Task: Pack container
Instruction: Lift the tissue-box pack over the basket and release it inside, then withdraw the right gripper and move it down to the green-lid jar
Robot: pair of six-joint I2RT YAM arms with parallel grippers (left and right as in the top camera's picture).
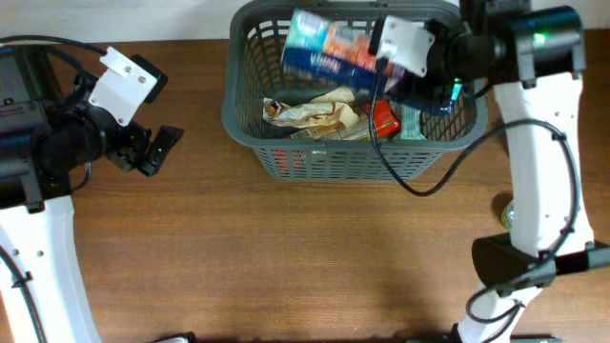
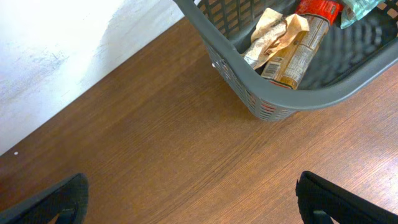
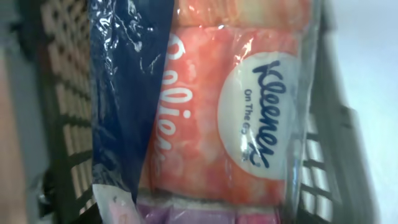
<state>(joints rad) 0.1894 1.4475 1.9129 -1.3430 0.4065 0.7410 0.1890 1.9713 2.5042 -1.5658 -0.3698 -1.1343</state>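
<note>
- Right wrist: blue-and-clear plastic tissue pack (image 3: pixel 249 124) reads "Kleenex", over dark grey slotted plastic basket (image 3: pixel 62 112); whether right jaws grip it, cannot tell.
- Above brown wooden tabletop (image 2: pixel 155 143), left jaws stand wide open.

Premises appear to be a robotics laboratory bench; a wood-grain tabletop (image 1: pixel 286 257) stands against a plain white wall (image 2: pixel 50 50); two white-and-black robot arms are stationed at its sides, the left arm (image 1: pixel 29 257) and the right arm (image 1: pixel 543 181); a loose black cable (image 1: pixel 416 189) hangs from the right one; retail goods lie in a grey shopping basket (image 1: pixel 248 124), including a crumpled snack wrapper, with a Kleenex tissue pack (image 3: pixel 249 124) above the basket.
</note>
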